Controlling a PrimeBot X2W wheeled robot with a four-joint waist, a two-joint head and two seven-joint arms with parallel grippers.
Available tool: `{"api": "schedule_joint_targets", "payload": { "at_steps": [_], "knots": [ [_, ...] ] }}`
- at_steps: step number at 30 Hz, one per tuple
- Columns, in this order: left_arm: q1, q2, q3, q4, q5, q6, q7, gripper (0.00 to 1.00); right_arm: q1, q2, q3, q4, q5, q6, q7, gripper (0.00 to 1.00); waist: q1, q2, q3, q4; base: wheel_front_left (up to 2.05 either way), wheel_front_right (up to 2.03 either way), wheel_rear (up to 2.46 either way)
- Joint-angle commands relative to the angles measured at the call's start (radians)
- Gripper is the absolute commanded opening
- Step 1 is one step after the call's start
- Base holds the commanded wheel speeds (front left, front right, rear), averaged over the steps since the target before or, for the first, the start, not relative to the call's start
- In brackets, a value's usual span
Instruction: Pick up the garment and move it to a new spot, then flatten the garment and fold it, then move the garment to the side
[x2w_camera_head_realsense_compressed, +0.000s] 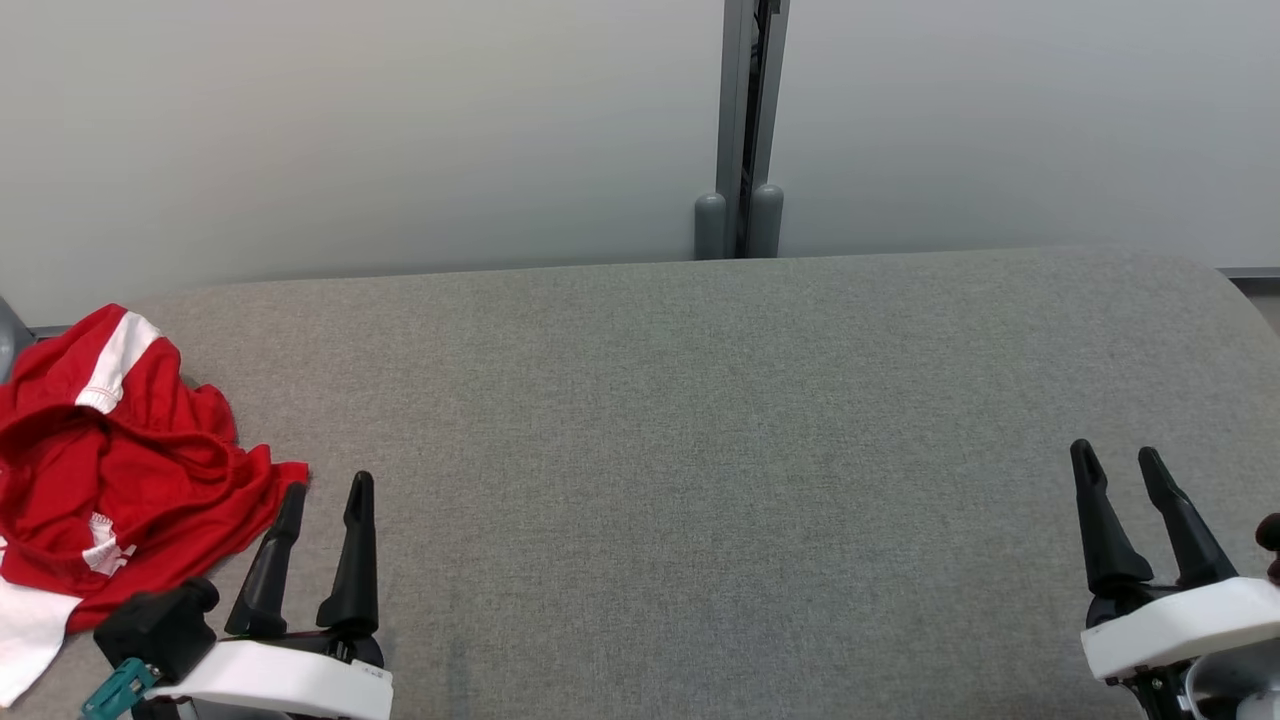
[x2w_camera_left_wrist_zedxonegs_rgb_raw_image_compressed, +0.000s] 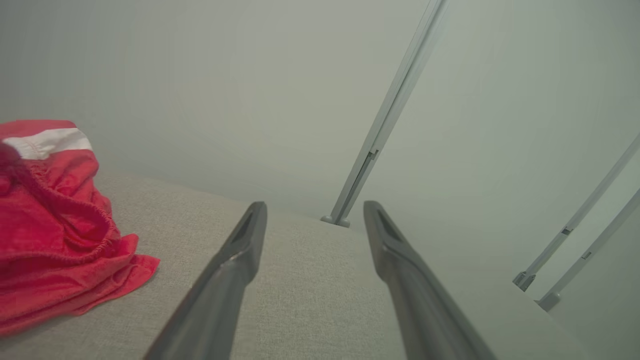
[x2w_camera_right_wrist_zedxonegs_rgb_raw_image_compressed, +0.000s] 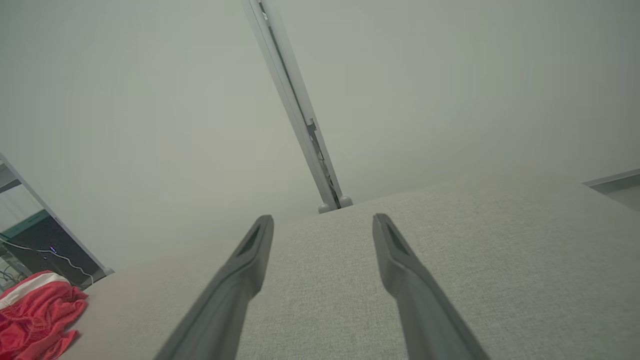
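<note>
Where the garment bears print: a small white mark shows on the red cloth toward its near side, too crumpled to read.
Garment, look: red and bunched in a heap, with a white stripe across its far top and a white sleeve spilling out at the near left.
Garment, place: it lies at the left end of the grey fabric surface, up against the left edge and well apart from the right gripper.
Teal tag: it hangs at the dark block on the left wrist; any writing on it is too small to tell.
Far side: pale wall panels stand behind the surface, with a grey metal post at their joint. The post's two rounded feet sit at the surface's far edge, a little right of centre.
Far left, right wrist view: a dark box with a pale cable stands beyond the garment.
Left gripper: it sits near left, well above the surface, fingers pointing far and leaning slightly right. The jaws are spread wide and hold nothing. Its left finger is just right of the garment's hem, and the left wrist view shows a strip of grey between them.
Right gripper: it sits near right, fingers pointing far and leaning left. The jaws are spread wide, hold nothing, and have grey fabric under them.
</note>
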Motion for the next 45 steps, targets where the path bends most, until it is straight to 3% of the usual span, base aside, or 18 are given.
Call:
{"api": "schedule_joint_targets", "payload": {
  "at_steps": [1, 32, 45],
  "knots": [
    [-0.011, 0.005, 0.005, 0.002, 0.036, 0.008, 0.003, 1.00, -0.023, -0.008, 0.007, 0.003, -0.039, 0.005, -0.018, 1.00, 0.0000, 0.0000, -0.001, 0.000, 0.00, 0.00, 0.00],
    [-0.008, 0.022, 0.015, 0.091, 0.279, 0.033, 0.040, 1.00, -0.030, 0.010, 0.056, 0.140, -0.325, 0.005, -0.129, 1.00, 0.0000, 0.0000, -0.011, -0.009, 0.00, 0.00, 0.00],
    [-0.021, 0.016, 0.040, 0.115, 0.331, 0.053, 0.040, 1.00, -0.025, 0.044, 0.044, 0.145, -0.312, 0.006, -0.171, 1.00, 0.0000, 0.0000, -0.015, -0.008, 0.00, 0.00, 0.00]
  ]
}}
